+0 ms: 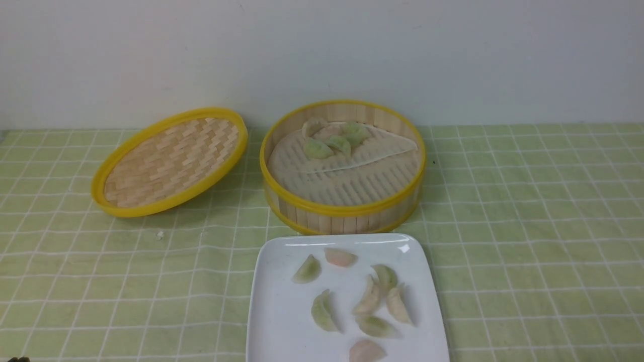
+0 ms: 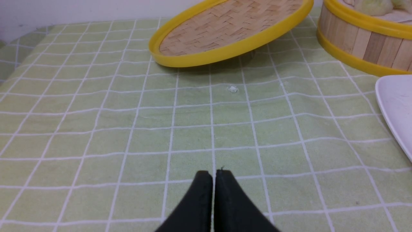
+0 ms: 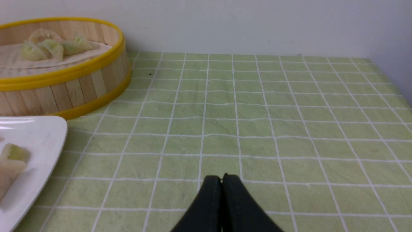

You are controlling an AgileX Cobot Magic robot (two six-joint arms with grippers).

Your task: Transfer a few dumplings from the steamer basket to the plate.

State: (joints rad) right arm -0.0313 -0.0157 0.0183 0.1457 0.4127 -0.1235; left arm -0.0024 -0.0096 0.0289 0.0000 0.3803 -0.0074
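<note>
The steamer basket (image 1: 342,203) stands at the table's middle back, with several dumplings (image 1: 332,141) clustered at the far side of its liner. The white plate (image 1: 282,322) lies in front of it and holds several green, pink and cream dumplings (image 1: 370,301). My left gripper (image 2: 213,174) is shut and empty over bare cloth, left of the plate (image 2: 396,106) and apart from the basket (image 2: 363,42). My right gripper (image 3: 221,178) is shut and empty over bare cloth, right of the plate (image 3: 38,138) and basket (image 3: 64,87). Neither gripper shows in the front view.
The shallow woven lid (image 1: 171,161) rests tilted on the cloth left of the basket; it also shows in the left wrist view (image 2: 231,29). A small white crumb (image 1: 160,235) lies on the green checked tablecloth in front of the lid. A white wall stands behind.
</note>
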